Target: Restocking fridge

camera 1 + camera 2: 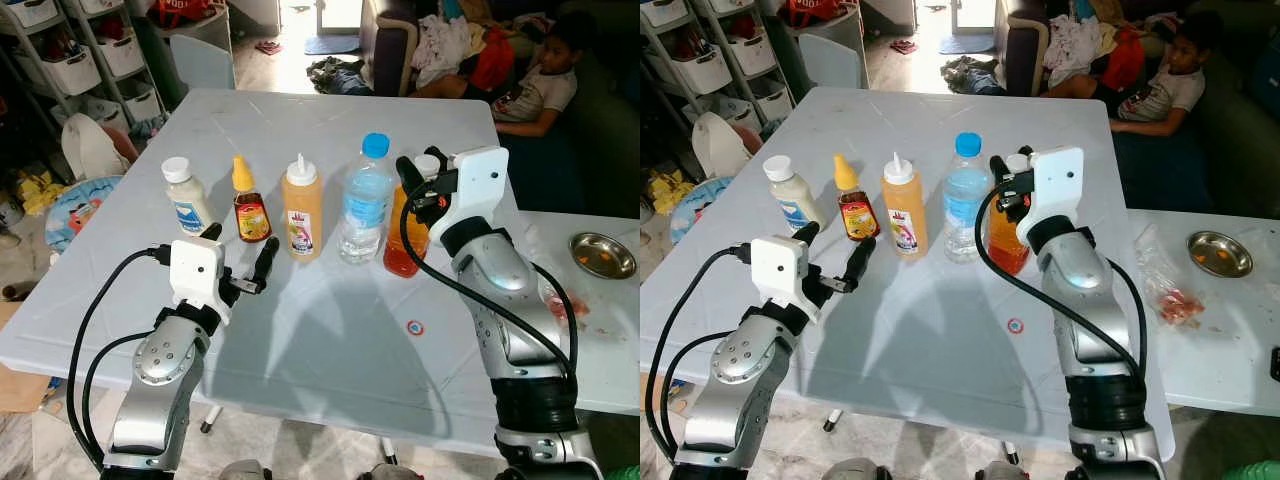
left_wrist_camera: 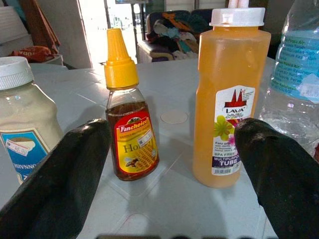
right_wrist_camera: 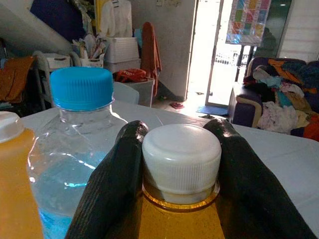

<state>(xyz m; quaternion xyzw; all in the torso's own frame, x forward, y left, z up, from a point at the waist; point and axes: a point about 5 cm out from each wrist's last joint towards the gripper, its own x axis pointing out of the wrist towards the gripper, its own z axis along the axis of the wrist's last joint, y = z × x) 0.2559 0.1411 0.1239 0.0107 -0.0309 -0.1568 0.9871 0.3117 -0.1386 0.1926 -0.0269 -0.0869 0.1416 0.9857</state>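
Five containers stand in a row on the white table point(image 1: 330, 125): a mayonnaise jar point(image 1: 187, 197), a honey bottle point(image 1: 250, 204) with a yellow cap, an orange squeeze bottle point(image 1: 302, 210), a water bottle point(image 1: 366, 200) with a blue cap, and an orange juice bottle point(image 1: 403, 240) with a white cap point(image 3: 181, 162). My right gripper point(image 1: 424, 170) reaches over the juice bottle from behind, its two fingers point(image 3: 112, 174) shut on the white cap. My left gripper point(image 1: 240, 248) hovers low and open just in front of the honey bottle point(image 2: 128, 129) and the squeeze bottle point(image 2: 229, 99), touching neither.
A small round lid point(image 1: 415, 327) lies on the table near the front. To the right, a second table carries a metal bowl point(image 1: 602, 254) and a plastic bag point(image 1: 555, 300). A person point(image 1: 535, 85) sits on a sofa behind. Shelves with bins point(image 1: 100, 50) stand at far left.
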